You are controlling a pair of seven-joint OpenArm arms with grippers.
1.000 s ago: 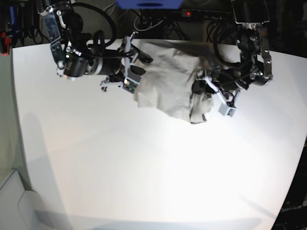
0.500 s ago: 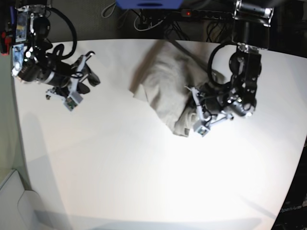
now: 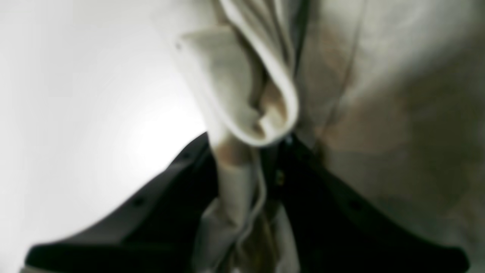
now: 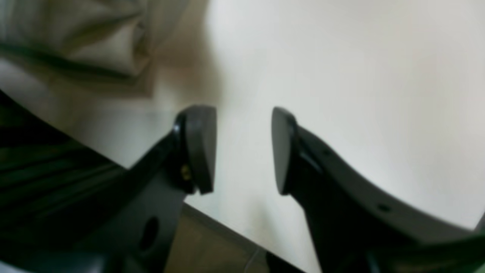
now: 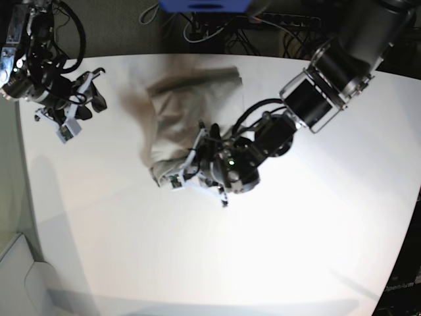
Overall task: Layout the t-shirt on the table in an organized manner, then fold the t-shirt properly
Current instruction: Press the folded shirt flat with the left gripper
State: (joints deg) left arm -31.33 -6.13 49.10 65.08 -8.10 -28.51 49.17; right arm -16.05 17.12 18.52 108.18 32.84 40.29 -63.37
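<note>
Base view, with both wrist views. The large matte white table (image 5: 276,263) carries the plain light grey-beige cotton t-shirt (image 5: 191,108), which lies bunched and wrinkled toward 12 o'clock of the table, stretching from a blurred upper edge near the far rim down to a gathered fold at about 7 o'clock of the cloth. My left tool (image 5: 187,170) sits at that lower fold: in the left wrist view its two dark fingers (image 3: 163,197) are drawn close together on a rolled, hemmed strip of the t-shirt (image 3: 246,87), which passes between them and hangs in a loop above, so this tool is nearly closed and has hold of the fabric. The rest of the shirt fills the 3 o'clock side of that view, and bare table (image 3: 75,113) lies at 9 o'clock. My right tool (image 5: 82,99) hovers at 10 o'clock of the table, well apart from the cloth. In the right wrist view its two dark pads (image 4: 201,148) stand apart with bare white table (image 4: 341,76) between them; it grips nothing. A crumpled corner of the t-shirt (image 4: 94,45) shows at 10 o'clock of that view, blurred.
</note>
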